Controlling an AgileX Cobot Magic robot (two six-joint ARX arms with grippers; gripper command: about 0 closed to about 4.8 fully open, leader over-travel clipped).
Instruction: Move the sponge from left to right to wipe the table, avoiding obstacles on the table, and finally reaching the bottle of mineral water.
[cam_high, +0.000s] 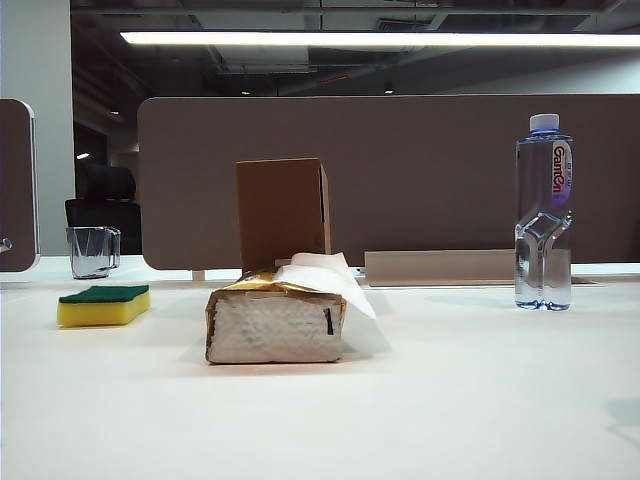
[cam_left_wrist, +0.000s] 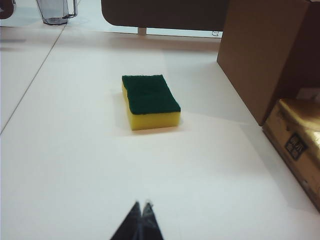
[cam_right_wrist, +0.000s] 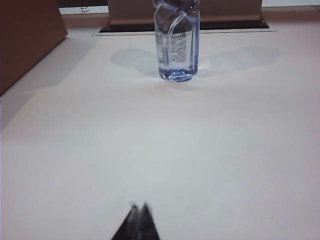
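Bottle of mineral water (cam_high: 543, 215): upright at the right of the table, pale cap on, pinched waist; white-purple label with red lettering reading roughly "GanTen"; fine print on the back of the label too small to read.
Tissue pack (cam_high: 276, 322): gold-and-white, centre of the table, white tissue sticking out of the top; small dark square mark with characters on its gold side, not legible.
Cardboard box (cam_high: 282, 213): plain brown, no print visible, standing upright just behind the tissue pack.
Sponge (cam_left_wrist: 150, 101): flat on the left of the table, green scouring face up, yellow foam below; well apart from the bottle, with pack and box between.
Glass cup (cam_high: 93, 251): clear, far left, behind the sponge.
Left gripper (cam_left_wrist: 141, 208): tips pressed together, nothing held; above bare table, short of the sponge.
Right gripper (cam_right_wrist: 139, 208): tips together, nothing held; above bare table, facing the bottle, well apart from it.
Table (cam_high: 460, 400): white, smooth, matte.
Room: grey-brown partition panel (cam_high: 420, 170) behind the table; long ceiling strip light (cam_high: 380, 39); dark office beyond.
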